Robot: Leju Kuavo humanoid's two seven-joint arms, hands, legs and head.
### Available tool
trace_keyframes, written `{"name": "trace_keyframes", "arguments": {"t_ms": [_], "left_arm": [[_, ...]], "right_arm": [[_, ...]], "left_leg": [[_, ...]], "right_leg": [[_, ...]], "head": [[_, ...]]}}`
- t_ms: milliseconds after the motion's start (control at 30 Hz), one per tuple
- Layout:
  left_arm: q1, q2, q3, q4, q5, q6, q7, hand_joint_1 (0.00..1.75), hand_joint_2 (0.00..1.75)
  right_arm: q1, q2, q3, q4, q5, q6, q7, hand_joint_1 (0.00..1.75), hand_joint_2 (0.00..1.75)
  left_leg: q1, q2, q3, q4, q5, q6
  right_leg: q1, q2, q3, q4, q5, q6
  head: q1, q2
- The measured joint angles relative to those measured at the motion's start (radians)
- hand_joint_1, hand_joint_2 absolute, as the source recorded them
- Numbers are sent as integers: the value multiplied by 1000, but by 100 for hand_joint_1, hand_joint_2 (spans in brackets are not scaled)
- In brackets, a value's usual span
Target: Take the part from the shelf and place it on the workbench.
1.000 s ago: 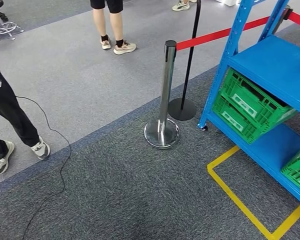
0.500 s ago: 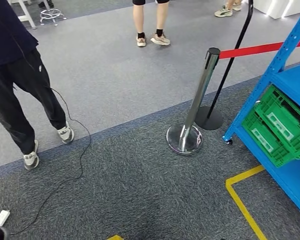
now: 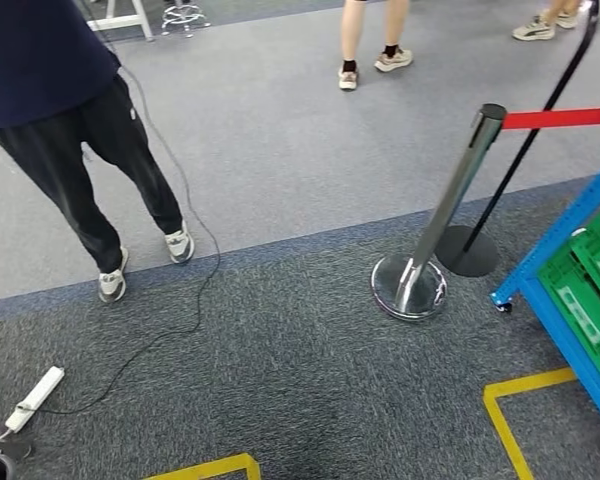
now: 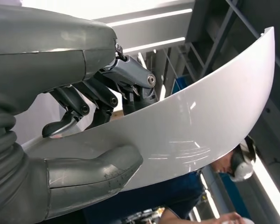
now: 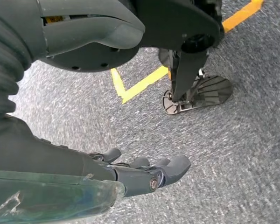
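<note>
While the robot faces open carpet with the blue shelf off at the right edge, you have the part, a long curved white panel, gripped in the left hand: the thick thumb lies under it and the dark fingers press on its other face. The right hand hangs over the floor with its fingers stretched out side by side and nothing in them.

No workbench is visible from here, so I judge you are in the carrying stretch, with the placing not yet done.

Watch these risks:
- The panel is long and smooth, held near one end; a swing of the body could lever it out of the grip.
- The black cable and white power strip lie on the carpet ahead to the left; a foot could snag them.
- The chrome stanchion holding the red belt stands close on the right, and the panel's free end could clip it.
- A person in dark trousers stands near on the left, within reach of a wide turn.

Count: one panel, one chrome post, one black post behind it, two green crates stacked on the shelf, one power strip, one person close by, one pair of legs farther off, and a pair of shoes beyond.
</note>
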Motion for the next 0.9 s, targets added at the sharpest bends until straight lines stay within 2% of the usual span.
{"name": "trace_keyframes", "arguments": {"t_ms": [67,100,133,167,200,233,267,300,333,367,400,433,467,533,567,600,633,667,700,733,800,833,867,900], "left_arm": [[0,-1,-4,0,-15,-1,5,175,175],[1,-1,-7,0,-26,-1,9,175,175],[4,-2,-9,0,-40,-3,15,175,175],[6,-3,-13,0,-56,-7,24,175,175],[4,-5,-20,0,-72,-14,33,175,175],[-4,-9,-33,0,-85,-24,45,175,175],[-18,-14,-51,1,-94,-34,59,175,175],[-37,-19,-72,5,-98,-43,74,175,175],[-57,-23,-97,11,-96,-52,92,175,175],[-77,-27,-121,20,-92,-59,108,175,175],[-95,-31,-144,30,-88,-66,122,175,175],[-112,-33,-165,40,-86,-70,133,175,175],[-127,-36,-183,48,-87,-72,140,175,175],[-150,-40,-213,57,-90,-69,148,175,175],[-156,-41,-223,58,-91,-65,150,175,175],[-157,-42,-231,59,-92,-60,151,175,175],[-156,-42,-236,59,-92,-55,153,175,175],[-151,-42,-239,59,-90,-52,155,175,175],[-146,-42,-241,59,-86,-49,158,175,175],[-141,-41,-243,59,-78,-48,161,175,175],[-127,-37,-242,57,-49,-48,166,175,175],[-113,-33,-238,53,-28,-51,167,175,175],[-92,-28,-231,47,-6,-56,166,175,175],[-68,-23,-220,39,15,-64,164,175,175]], "right_arm": [[1,2,0,0,3,3,-5,0,175],[0,3,0,0,4,6,-10,0,175],[-1,3,0,0,4,9,-14,0,175],[-2,4,0,0,2,12,-18,0,175],[-4,4,0,0,1,16,-22,0,175],[-4,4,0,0,-1,21,-25,0,175],[-4,4,0,0,-3,27,-26,0,175],[-2,4,0,0,-4,33,-26,0,175],[-1,3,-1,0,-5,39,-26,0,175],[0,2,-1,0,-4,44,-25,0,175],[0,1,-1,0,-3,50,-25,0,175],[-1,-1,-1,0,0,55,-25,0,175],[-2,-3,-1,0,3,58,-25,0,175],[-5,-6,-1,0,10,65,-28,0,175],[-5,-6,0,0,14,67,-31,0,175],[-5,-7,0,0,17,70,-36,0,175],[-5,-8,0,0,21,73,-41,0,175],[-5,-9,0,0,24,74,-45,0,175],[-6,-11,1,0,27,75,-50,0,175],[-7,-11,2,0,30,75,-54,0,175],[-6,-12,5,0,36,75,-63,0,175],[-4,-12,7,0,41,74,-65,0,175],[-3,-12,10,0,46,72,-68,0,175],[-2,-11,14,1,51,69,-71,0,175]], "left_leg": [[-8,38,42,-80,18,12],[-10,34,45,-91,16,17],[-10,19,44,-93,16,24],[-8,5,44,-96,17,29],[-5,-9,45,-98,19,34],[-2,-22,45,-100,22,40],[1,-36,45,-100,23,45],[2,-51,44,-100,24,48],[2,-68,43,-100,25,51],[2,-85,43,-100,26,51],[3,-100,43,-99,27,51],[4,-115,43,-99,28,50],[5,-129,44,-98,28,47],[5,-153,40,-93,29,37],[5,-163,36,-91,31,32],[5,-173,31,-90,34,25],[7,-184,27,-92,38,19],[9,-181,24,-92,39,15],[8,-162,17,-82,31,11],[7,-134,3,-55,13,8],[3,-73,-51,58,-50,2],[3,-62,-83,127,-80,0],[4,-58,-105,178,-97,-1],[3,-56,-112,195,-95,-1]], "right_leg": [[7,-22,5,1,-9,8],[9,-35,8,1,-13,13],[9,-49,12,-1,-16,17],[8,-47,14,1,-21,23],[6,-27,10,16,-32,29],[4,3,-5,51,-53,34],[1,40,-33,109,-81,39],[0,66,-68,180,-113,42],[-2,77,-105,248,-137,44],[-2,82,-131,290,-144,45],[-2,83,-141,295,-131,46],[-4,87,-130,259,-100,46],[-8,101,-104,192,-58,48],[-18,156,-46,61,-1,51],[-22,176,-30,27,9,49],[-22,183,-24,16,10,44],[-20,172,-23,16,13,36],[-19,160,-24,14,16,29],[-18,147,-24,12,19,21],[-18,133,-24,10,21,14],[-15,104,-25,8,21,4],[-13,89,-26,8,19,2],[-12,73,-26,8,18,0],[-11,59,-26,8,17,-1]], "head": [[0,0],[1,0],[1,0],[2,0],[3,0],[6,0],[9,0],[11,0],[13,0],[14,0],[14,0],[14,0],[14,0],[14,0],[14,0],[14,0],[14,0],[14,0],[12,0],[9,0],[3,0],[3,0],[3,0],[3,0]]}}
